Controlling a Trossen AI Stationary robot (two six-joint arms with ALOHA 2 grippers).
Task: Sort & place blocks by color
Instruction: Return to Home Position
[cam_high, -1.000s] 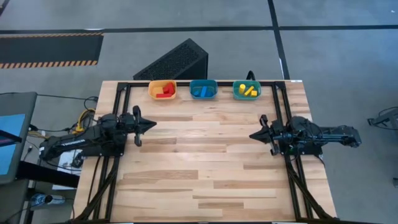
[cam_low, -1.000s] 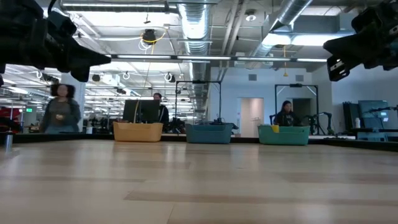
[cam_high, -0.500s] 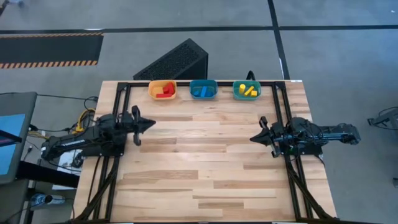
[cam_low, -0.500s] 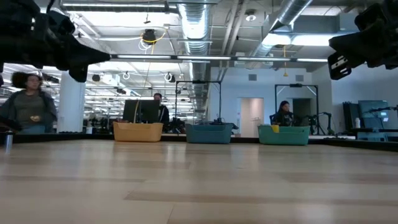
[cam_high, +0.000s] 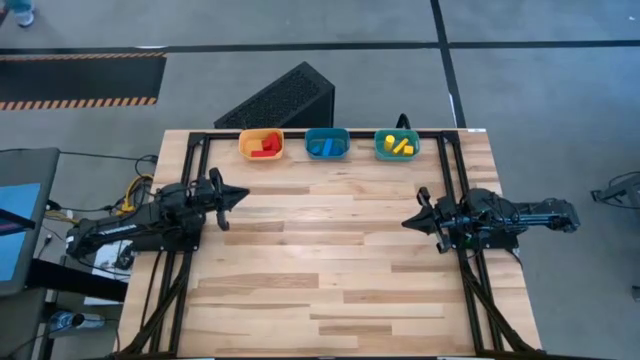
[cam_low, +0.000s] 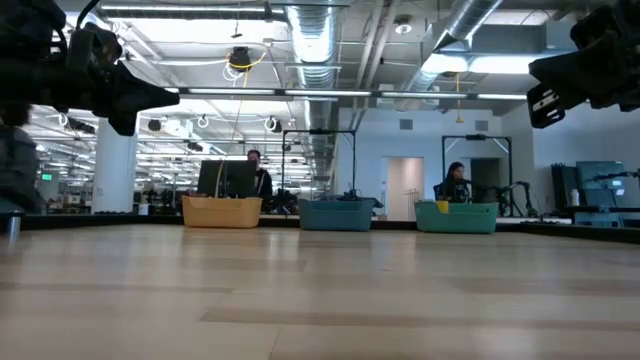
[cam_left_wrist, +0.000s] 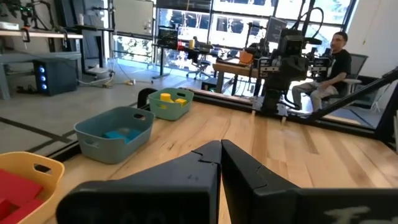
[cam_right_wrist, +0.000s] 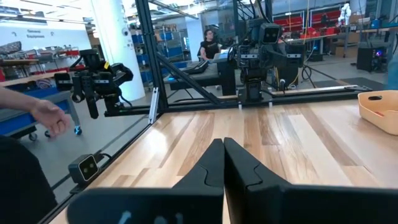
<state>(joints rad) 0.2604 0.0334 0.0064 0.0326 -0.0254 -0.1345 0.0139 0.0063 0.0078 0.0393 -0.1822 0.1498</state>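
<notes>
Three small bins stand in a row at the table's far edge. The orange bin holds red blocks, the blue bin holds blue blocks, and the teal-green bin holds yellow blocks. My left gripper hovers shut above the table's left side, pointing right. My right gripper hovers shut above the right side, pointing left. In the left wrist view the bins lie past my shut fingers, red blocks nearest.
Black frame rails run along the table's left, right and far sides. A dark perforated box sits on the floor beyond the far edge. People and desks show in the room behind; a hand appears at the right wrist view's edge.
Both arms stay almost where they were. In the room behind the table a person walks toward the left edge of the low view.
</notes>
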